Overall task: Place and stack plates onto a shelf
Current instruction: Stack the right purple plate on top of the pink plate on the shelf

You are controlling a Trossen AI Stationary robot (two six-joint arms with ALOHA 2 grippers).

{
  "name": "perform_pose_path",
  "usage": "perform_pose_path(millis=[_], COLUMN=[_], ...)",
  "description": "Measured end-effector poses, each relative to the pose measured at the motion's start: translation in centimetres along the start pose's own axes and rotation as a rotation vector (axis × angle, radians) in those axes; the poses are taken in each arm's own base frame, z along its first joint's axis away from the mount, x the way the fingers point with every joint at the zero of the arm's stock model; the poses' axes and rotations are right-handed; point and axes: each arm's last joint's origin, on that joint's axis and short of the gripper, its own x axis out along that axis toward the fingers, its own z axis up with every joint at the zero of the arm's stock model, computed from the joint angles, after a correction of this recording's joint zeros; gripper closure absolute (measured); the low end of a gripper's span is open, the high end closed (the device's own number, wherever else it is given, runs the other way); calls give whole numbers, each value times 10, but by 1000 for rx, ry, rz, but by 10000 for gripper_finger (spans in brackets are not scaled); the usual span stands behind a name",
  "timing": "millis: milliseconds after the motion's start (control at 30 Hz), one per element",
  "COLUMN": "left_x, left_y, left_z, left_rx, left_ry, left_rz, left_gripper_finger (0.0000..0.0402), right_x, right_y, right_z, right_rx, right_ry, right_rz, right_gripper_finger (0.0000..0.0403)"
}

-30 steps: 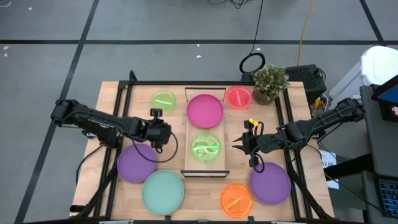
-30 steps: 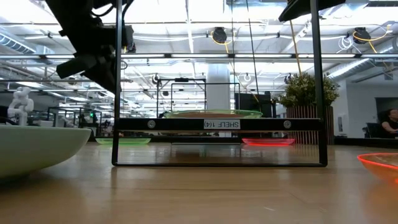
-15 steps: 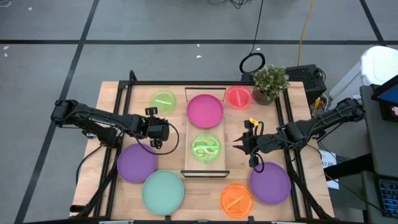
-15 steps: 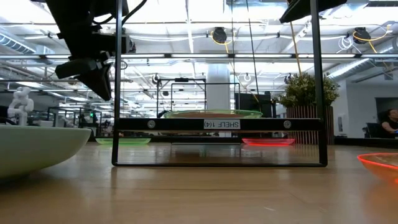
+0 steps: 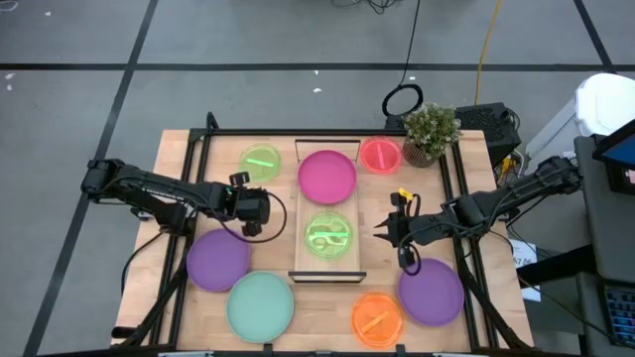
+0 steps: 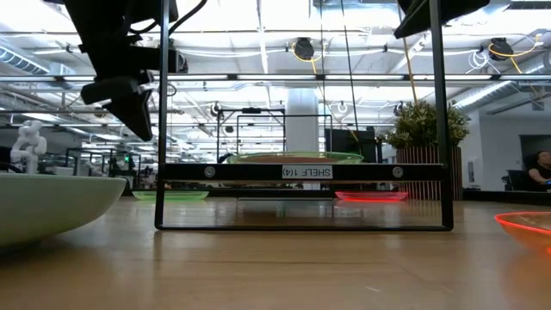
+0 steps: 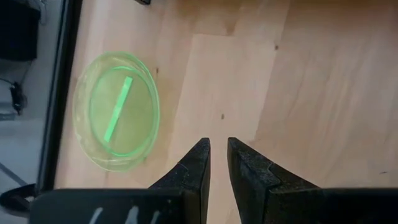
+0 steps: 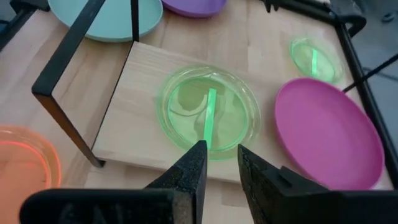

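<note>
Left gripper (image 5: 260, 203), jaws nearly together, empty, hangs near lime plate (image 5: 260, 161). Right gripper (image 5: 382, 231), jaws narrowly apart, faces shelf (image 5: 308, 203). Plant (image 5: 430, 129) stands behind.

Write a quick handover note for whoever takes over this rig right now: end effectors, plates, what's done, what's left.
Left end effector: nearly shut, empty, above bare table beside the shelf.
Right end effector: slightly open, empty, on the shelf's other side.
Done: magenta plate and lime-green plate lie side by side on the shelf.
Left: lime-green, red-pink, orange, mint and two purple plates remain on the table.
</note>
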Motion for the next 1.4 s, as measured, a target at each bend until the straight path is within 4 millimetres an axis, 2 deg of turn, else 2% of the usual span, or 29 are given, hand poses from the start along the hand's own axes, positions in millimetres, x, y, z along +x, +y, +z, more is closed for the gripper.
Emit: perform_pose_path(millis=[267, 433, 800, 1067, 1400], left_x=[-1, -1, -1, -4, -10], left_y=[-2, -3, -5, -10, -21], left_z=[0, -1, -1, -2, -5], left_rx=[-15, 89, 70, 33, 54], left_ry=[-3, 6, 15, 16, -2], left_rz=[-12, -55, -100, -132, -150], left_gripper_finger=[339, 339, 339, 339, 339], right_x=[-4, -11, -29, -2, 11], right_y=[13, 29, 71, 112, 140], right_z=[-2, -3, -8, -16, -30], right_rx=[84, 108, 231, 260, 368], right_ry=[6, -3, -11, 81, 198], right_rz=[66, 128, 264, 289, 290], right_gripper_finger=[330, 330, 330, 330, 330])
